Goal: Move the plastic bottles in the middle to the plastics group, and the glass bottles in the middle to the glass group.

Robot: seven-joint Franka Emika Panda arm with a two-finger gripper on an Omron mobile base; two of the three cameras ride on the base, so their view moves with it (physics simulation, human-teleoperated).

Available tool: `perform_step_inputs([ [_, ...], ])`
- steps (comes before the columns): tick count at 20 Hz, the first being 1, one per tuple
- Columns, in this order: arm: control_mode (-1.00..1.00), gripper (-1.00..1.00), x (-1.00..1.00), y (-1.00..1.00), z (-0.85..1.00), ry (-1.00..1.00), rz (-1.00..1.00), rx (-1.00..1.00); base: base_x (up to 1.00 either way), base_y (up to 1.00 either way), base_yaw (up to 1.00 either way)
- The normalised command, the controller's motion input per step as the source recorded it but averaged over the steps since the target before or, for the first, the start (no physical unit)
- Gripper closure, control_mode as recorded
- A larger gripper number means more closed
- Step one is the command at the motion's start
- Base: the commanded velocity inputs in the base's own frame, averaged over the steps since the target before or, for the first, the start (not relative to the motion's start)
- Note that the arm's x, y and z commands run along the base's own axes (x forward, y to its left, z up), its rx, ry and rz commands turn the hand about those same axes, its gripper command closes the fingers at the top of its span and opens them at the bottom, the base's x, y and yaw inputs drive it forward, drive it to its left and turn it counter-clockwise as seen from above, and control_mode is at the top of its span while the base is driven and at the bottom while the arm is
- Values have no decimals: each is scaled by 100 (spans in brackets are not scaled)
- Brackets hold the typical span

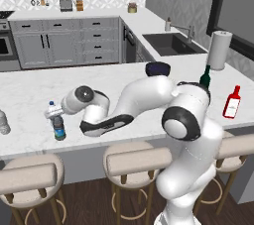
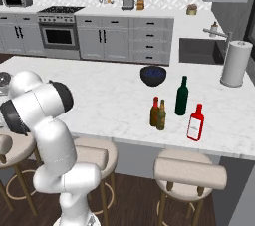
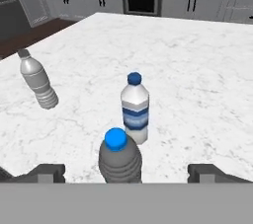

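Observation:
My gripper [image 3: 127, 172] is open, its fingertips [image 3: 47, 173] standing wide on either side of a small dark plastic bottle [image 3: 118, 158] with a blue cap, without touching it. This bottle [image 1: 59, 129] stands upright on the white marble counter [image 1: 124, 83], at its left end. Just beyond it stands a clear water bottle [image 3: 135, 109] with a blue label, and farther left a greyish bottle [image 3: 38, 86]. Two small brown glass bottles [image 2: 158, 113] stand side by side mid-counter. Right of them are the tall green bottle [image 2: 182, 95] and the red bottle [image 2: 195, 123].
A dark blue bowl [image 2: 153, 75] sits behind the brown bottles. A paper towel roll [image 2: 235, 63] stands at the counter's right end near the sink [image 2: 199, 51]. Bar stools [image 1: 136, 159] line the front edge.

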Motion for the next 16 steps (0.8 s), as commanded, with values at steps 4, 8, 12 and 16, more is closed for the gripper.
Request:
perform_step_inputs([
  [4, -100, -100, -32, -57, 52, 11, -2, 0, 0, 0, 0],
  [8, -100, -100, -33, -85, 33, 23, -1, 0, 0, 0, 0],
  [12, -100, -100, -27, -85, 42, 19, -3, 0, 0, 0, 0],
  [16, -100, -100, -8, -71, 68, 18, -6, 0, 0, 0, 0],
])
